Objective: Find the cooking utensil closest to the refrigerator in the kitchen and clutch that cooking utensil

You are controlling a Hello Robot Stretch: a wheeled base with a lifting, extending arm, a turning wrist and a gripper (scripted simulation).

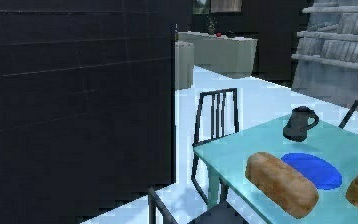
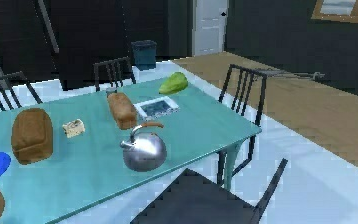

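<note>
**Cooking utensil:** not yet singled out, so you cannot tell where it lies.

**Candidates:**
- A silver kettle [image 2: 144, 150] stands on the teal bench [image 2: 202, 125], near a bread loaf [image 2: 120, 108].
- A dark jug [image 1: 299, 122] stands near a blue plate [image 1: 312, 168].

**End effector:** you cannot tell its state or what it carries.

**Step in hand:** judged to be the search.

**Next move:** drive past the bench toward the far counter [image 1: 222, 48]. Find the refrigerator first, then judge which utensil sits closest to it.

Teal table [image 1: 232, 155] bears bread loaf [image 1: 280, 182], blue plate [image 1: 312, 167], perhaps a dark jug [image 1: 299, 123].
</note>
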